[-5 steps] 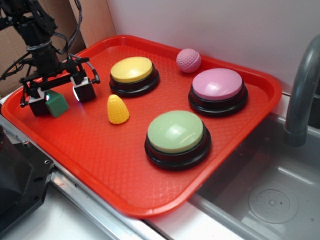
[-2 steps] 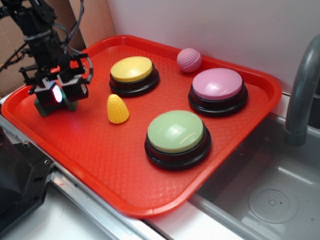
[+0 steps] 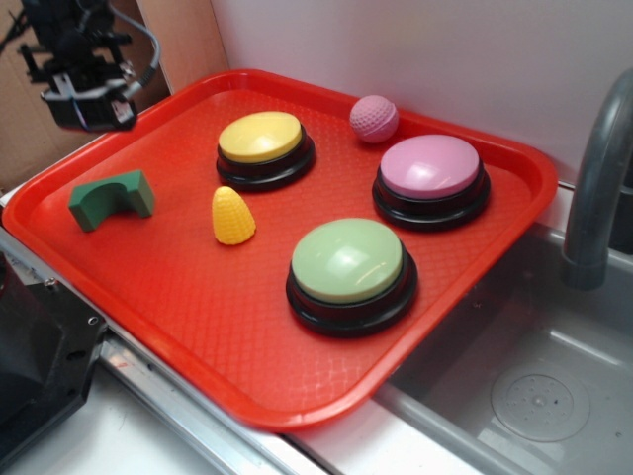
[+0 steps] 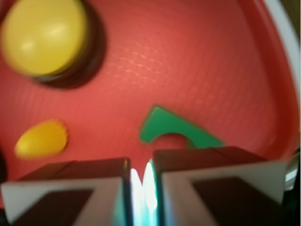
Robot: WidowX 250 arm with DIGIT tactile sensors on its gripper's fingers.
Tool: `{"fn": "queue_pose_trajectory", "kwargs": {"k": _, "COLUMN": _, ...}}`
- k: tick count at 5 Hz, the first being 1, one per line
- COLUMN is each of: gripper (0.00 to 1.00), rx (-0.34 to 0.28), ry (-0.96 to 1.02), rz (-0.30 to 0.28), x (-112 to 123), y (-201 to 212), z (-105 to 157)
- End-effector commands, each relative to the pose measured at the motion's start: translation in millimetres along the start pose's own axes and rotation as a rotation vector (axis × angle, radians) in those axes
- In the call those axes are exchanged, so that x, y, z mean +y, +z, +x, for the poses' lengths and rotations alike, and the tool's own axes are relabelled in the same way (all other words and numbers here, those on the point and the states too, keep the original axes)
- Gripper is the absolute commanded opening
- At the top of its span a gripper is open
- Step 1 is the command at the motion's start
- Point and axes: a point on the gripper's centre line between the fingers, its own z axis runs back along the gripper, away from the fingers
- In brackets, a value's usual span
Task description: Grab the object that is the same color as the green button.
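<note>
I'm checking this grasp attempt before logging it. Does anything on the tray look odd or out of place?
Yes. The tool is raised above the tray's left corner with its jaws closed on nothing, while the green block lies on the tray below, ungrasped. The buttons, corn toy and pink ball look undisturbed.

Oblique exterior; downward wrist close-up

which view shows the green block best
The exterior view: the green block lies whole and sharp on the red tray, arch notch visible, left of the yellow corn toy. The wrist view shows the block blurred, its lower part hidden behind the gripper, whose fingers are nearly together with nothing between them.
</note>
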Motion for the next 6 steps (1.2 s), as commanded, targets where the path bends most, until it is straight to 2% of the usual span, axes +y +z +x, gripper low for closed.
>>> {"fn": "queue_pose_trajectory", "kwargs": {"k": 1, "gripper": 1.00, "rx": -0.127, "ry": -0.296, "rz": 0.031, "x": 41.4, "y": 18.0, "z": -14.3}}
{"fn": "queue_pose_trajectory", "kwargs": {"k": 2, "gripper": 1.00, "rx": -0.112, "ry": -0.493, "rz": 0.066, "x": 58.8, "y": -10.9, "z": -7.1}}
{"fn": "queue_pose_trajectory", "kwargs": {"k": 3, "gripper": 1.00, "rx": -0.114, "ry": -0.617, "rz": 0.101, "x": 66.2, "y": -57.5, "z": 3.1}}
{"fn": "queue_pose_trajectory", "kwargs": {"k": 5, "gripper": 1.00, "rx": -0.038, "ry": -0.725, "rz": 0.168, "x": 46.4, "y": -98.3, "z": 6.5}}
{"fn": "queue_pose_trajectory", "kwargs": {"k": 6, "gripper": 0.00, "rx": -0.054, "ry": -0.736, "rz": 0.146, "x": 40.8, "y": -98.5, "z": 6.5}}
